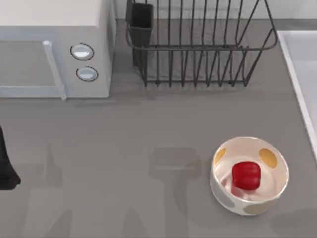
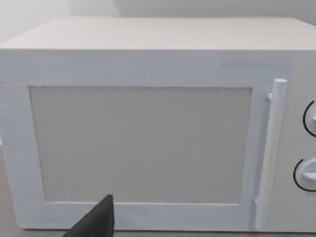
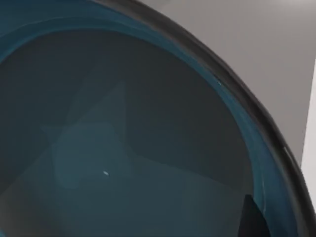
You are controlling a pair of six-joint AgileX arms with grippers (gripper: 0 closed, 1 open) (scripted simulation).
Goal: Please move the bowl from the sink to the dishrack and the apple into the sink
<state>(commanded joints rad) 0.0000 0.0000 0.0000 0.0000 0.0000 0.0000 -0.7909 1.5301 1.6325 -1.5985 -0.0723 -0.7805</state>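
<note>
I saw the grey table (image 1: 124, 148) spread under everything, with the white microwave (image 1: 54, 49) at its far left, 2 round knobs (image 1: 82, 51) on its front and a bar handle (image 1: 53, 69) beside the door. The dishrack (image 1: 198, 44) stood at the far edge just right of the microwave, its black utensil cup (image 1: 141, 22) at the corner nearest the microwave. The sink (image 1: 302, 74) sat at the table's right edge. On the right wrist view the blue bowl (image 3: 123, 138) lay very close under the camera, its dark inside and rim taking up most of that view; I could not tell how my right gripper's fingers stood. The cream-white spotted bowl (image 1: 249, 175) rested on the table near the sink, well apart from the dishrack, and the apple (image 1: 246, 175) sat inside it. My left arm (image 1: 6, 168) was parked at the table's left edge, facing the microwave door, and its fingers' state I could not tell.
</note>
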